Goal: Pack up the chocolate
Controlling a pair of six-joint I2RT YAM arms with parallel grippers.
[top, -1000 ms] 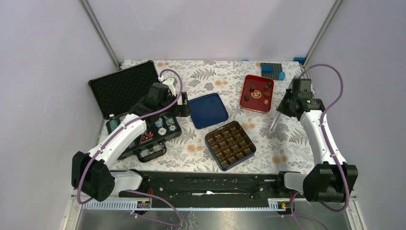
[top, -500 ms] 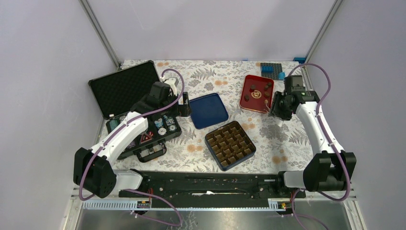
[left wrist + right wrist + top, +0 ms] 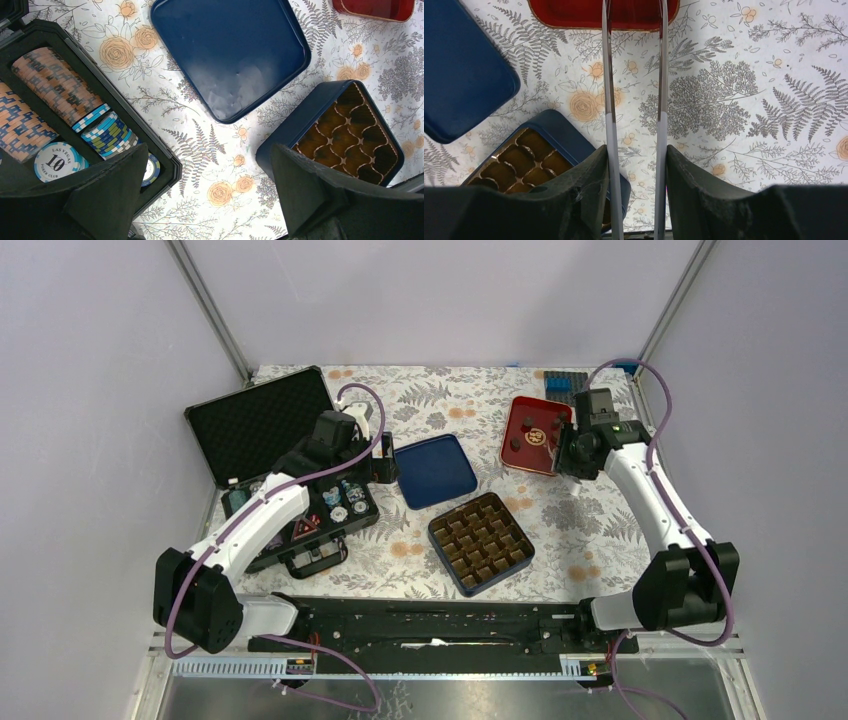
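The chocolate (image 3: 527, 422) lies as several dark lumps in a red tray (image 3: 520, 455) at the back right. My right gripper (image 3: 566, 454) hovers at the tray's right edge, shut on metal tongs (image 3: 609, 75). Its fingers (image 3: 594, 175) press the tongs' two arms, which stand apart and reach over the red tray (image 3: 574, 15); their tips are out of frame. A blue box with a brown grid insert (image 3: 481, 542) sits open in the middle, its cells empty. My left gripper (image 3: 210, 190) hangs open over bare cloth between the poker case and the blue box (image 3: 345, 135).
A blue lid (image 3: 434, 470) lies upside down left of the tray. An open black case of poker chips (image 3: 300, 495) fills the left side. Blue and grey bricks (image 3: 563, 386) sit at the back right corner. A flowered cloth (image 3: 590, 530) covers the table.
My right arm has moved slightly left and turned, bringing the tongs over the red tray's edge. The left arm has stayed put.
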